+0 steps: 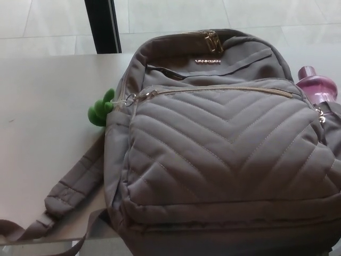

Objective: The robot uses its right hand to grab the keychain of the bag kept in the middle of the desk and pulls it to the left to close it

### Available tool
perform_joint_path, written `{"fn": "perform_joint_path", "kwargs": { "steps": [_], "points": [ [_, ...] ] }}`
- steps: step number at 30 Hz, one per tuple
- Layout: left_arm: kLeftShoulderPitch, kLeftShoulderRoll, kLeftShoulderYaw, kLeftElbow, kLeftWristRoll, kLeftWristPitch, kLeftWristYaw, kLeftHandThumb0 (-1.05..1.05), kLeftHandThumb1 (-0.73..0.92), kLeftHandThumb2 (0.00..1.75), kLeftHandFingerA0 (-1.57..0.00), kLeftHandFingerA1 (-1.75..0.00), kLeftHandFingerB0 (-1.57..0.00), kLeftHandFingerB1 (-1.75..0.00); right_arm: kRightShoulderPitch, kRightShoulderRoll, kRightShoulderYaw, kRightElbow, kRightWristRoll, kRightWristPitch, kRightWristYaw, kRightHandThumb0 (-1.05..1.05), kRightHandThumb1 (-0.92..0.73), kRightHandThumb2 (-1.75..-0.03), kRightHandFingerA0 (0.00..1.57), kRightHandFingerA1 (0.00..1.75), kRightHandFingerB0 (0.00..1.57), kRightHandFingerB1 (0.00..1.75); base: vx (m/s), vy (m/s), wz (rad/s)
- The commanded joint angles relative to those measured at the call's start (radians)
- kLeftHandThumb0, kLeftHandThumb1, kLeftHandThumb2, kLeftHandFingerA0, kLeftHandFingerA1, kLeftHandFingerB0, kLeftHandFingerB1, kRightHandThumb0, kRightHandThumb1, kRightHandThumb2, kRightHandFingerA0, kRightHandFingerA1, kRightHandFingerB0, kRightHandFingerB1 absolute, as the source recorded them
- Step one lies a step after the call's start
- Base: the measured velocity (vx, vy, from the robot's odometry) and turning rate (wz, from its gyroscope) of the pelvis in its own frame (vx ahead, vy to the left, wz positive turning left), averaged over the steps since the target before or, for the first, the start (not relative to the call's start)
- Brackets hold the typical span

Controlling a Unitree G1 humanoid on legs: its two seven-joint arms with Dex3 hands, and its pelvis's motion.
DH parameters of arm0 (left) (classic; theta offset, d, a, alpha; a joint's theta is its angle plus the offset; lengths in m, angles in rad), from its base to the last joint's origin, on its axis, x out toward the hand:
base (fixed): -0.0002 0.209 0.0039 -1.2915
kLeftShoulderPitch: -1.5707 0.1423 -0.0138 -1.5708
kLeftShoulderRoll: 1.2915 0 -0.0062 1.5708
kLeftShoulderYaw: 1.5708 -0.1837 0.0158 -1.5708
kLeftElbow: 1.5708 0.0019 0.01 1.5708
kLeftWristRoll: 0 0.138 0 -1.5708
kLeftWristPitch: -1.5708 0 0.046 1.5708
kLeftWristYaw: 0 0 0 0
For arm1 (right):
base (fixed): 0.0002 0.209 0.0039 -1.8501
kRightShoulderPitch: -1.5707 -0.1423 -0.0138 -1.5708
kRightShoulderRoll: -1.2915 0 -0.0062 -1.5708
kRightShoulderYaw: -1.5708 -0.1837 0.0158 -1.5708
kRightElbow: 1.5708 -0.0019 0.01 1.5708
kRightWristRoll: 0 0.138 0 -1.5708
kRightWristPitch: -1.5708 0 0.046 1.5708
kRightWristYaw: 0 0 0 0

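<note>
The bag (224,149) lies flat on the desk (48,106), filling the middle and right of the head view; its long axis runs away from the robot, top end at the far edge; the front zip (213,89) crosses it from right to left, its pull at the left end, the teeth joined along the whole line; the green keychain (101,111) hangs from that pull, just off the bag's left side, resting on the desk; a purple bottle (315,84) is tucked in the bag's right side pocket; a strap (69,192) trails near left; neither robot hand shows, so its state cannot be told.
</note>
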Motion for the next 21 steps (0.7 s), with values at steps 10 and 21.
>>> {"fn": "perform_joint_path", "kwargs": {
  "steps": [10, 21],
  "points": [
    [-0.153, -0.041, 0.004, 0.008, 0.002, 0.062, 0.008, -0.66, 0.92, 0.91, -0.42, -0.59, -0.31, -0.49, -0.152, -0.117, 0.043, 0.135, -0.008, -0.117, 0.003, -0.69, -0.61, -0.94, 0.05, 0.42, 0.06, 0.28, 0.00, 0.000, 0.00],
    [-0.268, 0.011, 0.015, 0.013, 0.008, 0.105, -0.013, -0.66, 0.92, 0.91, -0.42, -0.59, -0.31, -0.49, -0.206, -0.104, 0.074, 0.223, -0.031, -0.204, -0.016, -0.69, -0.61, -0.94, 0.05, 0.42, 0.06, 0.28, 0.00, 0.000, 0.01]
  ]
}}
